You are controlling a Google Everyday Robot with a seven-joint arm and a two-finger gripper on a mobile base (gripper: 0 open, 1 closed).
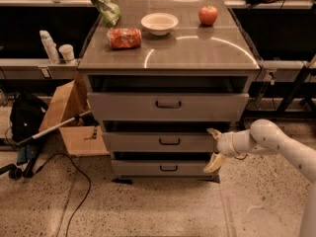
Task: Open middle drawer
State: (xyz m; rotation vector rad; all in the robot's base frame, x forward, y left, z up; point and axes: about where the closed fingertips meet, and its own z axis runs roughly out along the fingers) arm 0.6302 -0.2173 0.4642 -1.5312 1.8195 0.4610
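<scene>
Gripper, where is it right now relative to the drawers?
In the camera view the gripper, open, sits low on the right, at the right end of the middle drawer front, well right of its handle.

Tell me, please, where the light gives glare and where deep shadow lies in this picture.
Camera view: a curved glare arc runs over the cabinet top, in front of the bowl and apple. Camera view: dark shadow fills the gap above the middle drawer. Camera view: the open gripper, at the right end of that drawer's front, is lit pale against the grey.
</scene>
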